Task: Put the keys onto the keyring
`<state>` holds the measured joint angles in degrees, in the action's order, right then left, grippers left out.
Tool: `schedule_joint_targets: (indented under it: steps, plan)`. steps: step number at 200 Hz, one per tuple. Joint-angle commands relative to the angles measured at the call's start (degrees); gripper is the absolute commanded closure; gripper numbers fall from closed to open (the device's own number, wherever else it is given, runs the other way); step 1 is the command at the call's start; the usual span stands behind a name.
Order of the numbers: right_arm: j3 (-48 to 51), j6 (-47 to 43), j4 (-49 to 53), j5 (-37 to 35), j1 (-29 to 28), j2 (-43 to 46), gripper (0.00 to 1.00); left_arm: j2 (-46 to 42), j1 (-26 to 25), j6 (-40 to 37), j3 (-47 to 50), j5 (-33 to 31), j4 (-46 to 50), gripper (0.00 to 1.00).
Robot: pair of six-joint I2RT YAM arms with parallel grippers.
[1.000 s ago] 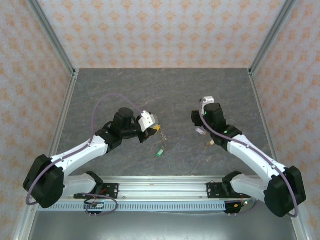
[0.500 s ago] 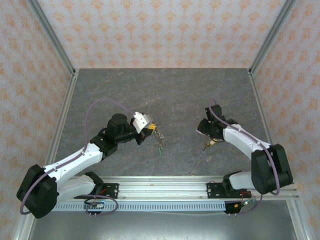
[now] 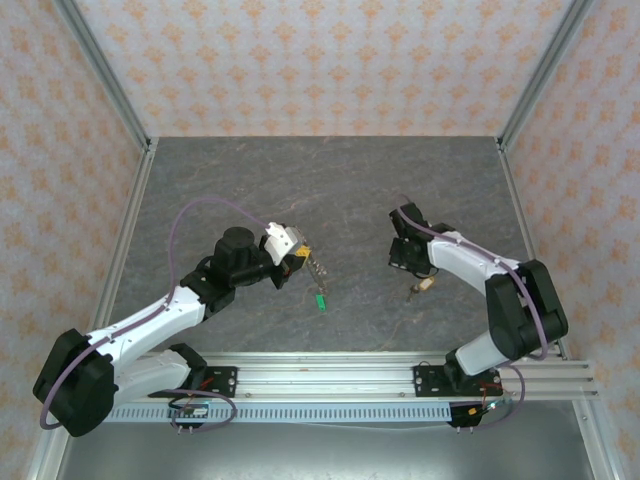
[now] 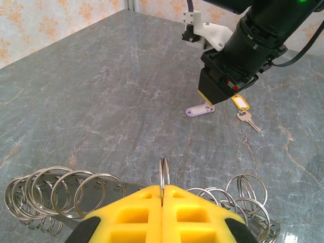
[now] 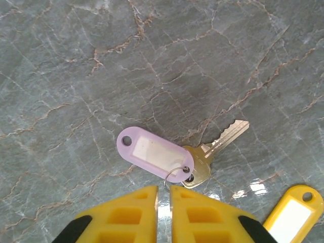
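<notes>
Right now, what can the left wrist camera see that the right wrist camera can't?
Left wrist camera: the left pincer shut on the keyring, the right arm across the table, and a silver key on the yellow tag. Right wrist camera: a gold key joined by a small ring to the purple tag. Both: the two tags and the grey table.

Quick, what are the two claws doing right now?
Left gripper: closed, pinching a ring of the keyring.
Right gripper: nearly closed beside the purple-tagged key; hold cannot be told.
</notes>
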<state>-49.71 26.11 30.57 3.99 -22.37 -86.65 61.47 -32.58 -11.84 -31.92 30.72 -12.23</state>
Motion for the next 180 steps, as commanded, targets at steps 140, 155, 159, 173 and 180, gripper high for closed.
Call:
schedule_joint_targets:
  steps: [140, 155, 159, 173, 180]
  plan:
    - [-3.98, -0.35, 4.64, -4.03, -0.98, -6.52, 0.78, -1.36, 0.22, 0.33, -0.84, -1.63, -1.16, 1.0]
    - [-3.75, 0.06, 4.95, -4.78, -1.01, -5.84, 0.82, -1.36, 0.2, 0.2, -0.86, -1.73, -1.13, 1.0]
    - [-3.6, 0.06, 4.77, -4.88, -0.93, -5.61, 0.84, -1.31, 0.17, 0.14, -0.86, -1.72, -1.13, 1.0]
    - [-3.36, 0.17, 4.77, -5.22, -1.01, -5.13, 0.87, -1.1, 0.14, 0.13, -0.86, -1.54, -1.13, 1.0]
    - [-3.29, 0.17, 4.76, -5.48, -1.0, -5.1, 0.87, -1.02, 0.22, 0.12, -0.94, -1.54, -1.13, 1.0]
